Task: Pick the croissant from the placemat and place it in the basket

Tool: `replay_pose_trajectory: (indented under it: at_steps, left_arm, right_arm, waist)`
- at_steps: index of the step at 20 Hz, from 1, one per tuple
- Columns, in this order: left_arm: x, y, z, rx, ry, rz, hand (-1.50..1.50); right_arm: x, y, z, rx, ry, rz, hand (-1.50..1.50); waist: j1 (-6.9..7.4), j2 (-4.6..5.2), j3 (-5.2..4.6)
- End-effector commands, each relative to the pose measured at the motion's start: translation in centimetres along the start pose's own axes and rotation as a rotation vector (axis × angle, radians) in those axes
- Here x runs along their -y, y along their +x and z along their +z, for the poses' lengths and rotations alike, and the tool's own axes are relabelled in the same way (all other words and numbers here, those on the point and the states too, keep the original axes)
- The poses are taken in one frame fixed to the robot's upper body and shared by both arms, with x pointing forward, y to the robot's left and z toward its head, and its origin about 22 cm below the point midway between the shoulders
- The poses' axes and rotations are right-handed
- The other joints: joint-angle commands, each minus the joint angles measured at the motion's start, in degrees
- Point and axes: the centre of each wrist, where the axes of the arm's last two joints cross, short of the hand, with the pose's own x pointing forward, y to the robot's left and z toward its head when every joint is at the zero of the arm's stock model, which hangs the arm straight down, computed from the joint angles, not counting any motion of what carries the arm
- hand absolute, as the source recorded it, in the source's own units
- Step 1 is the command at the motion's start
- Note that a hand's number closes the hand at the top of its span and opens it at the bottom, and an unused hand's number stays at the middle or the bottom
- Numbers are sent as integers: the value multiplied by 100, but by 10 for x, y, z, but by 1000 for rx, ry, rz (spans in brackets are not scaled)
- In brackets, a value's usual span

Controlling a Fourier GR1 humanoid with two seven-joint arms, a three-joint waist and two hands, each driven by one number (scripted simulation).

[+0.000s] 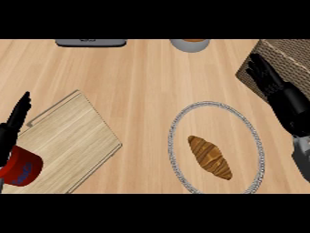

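Note:
A brown croissant [210,157] lies inside a silver-rimmed ring [172,136], a placemat seen from above, at the lower centre right of the wooden counter. My right hand [272,82] is open with its fingers straight, raised to the upper right of the croissant and overlapping a woven brown basket [298,59] at the right edge. It holds nothing. My left hand [7,132] rests open at the left edge, fingers pointing up, well away from the croissant.
A light wooden cutting board [73,136] lies at the left with a red cup [20,167] on its near corner, beside my left hand. At the far edge sit a grey flat object [90,43] and a grey bowl [190,44].

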Motion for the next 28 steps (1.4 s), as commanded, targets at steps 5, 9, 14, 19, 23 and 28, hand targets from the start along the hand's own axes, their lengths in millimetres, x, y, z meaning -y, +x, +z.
replay_pose_trajectory:
  at_steps: [5, 9, 14, 19, 23, 28]
  left_arm:
    - [34, 24, -22, -22, -76, 215, 0]
    - [38, 26, -27, -92, -109, 295, 0]
    - [22, 28, -38, -190, -62, 336, 0]
    - [15, 21, -32, -213, -54, 349, 0]
    - [17, 31, -45, -213, -61, 340, 0]
    - [14, 18, -38, -220, -55, 359, 0]
  right_arm:
    - [-72, 42, -49, 353, 536, -397, 150]
    - [-107, 91, -38, 654, 1019, -157, -150]
    - [-133, 60, 12, 803, 1117, -216, -150]
    - [-130, 71, 35, 737, 1070, -29, -150]
    - [-83, 119, 15, 664, 1106, 307, -150]
    - [-44, 180, 4, 652, 843, 768, -150]
  waist:
    - [578, 256, 111]
    - [555, 153, 103]
    - [-68, 34, 96]
    - [-27, 2, 72]
    - [-91, 8, 60]
    - [-83, -3, 47]
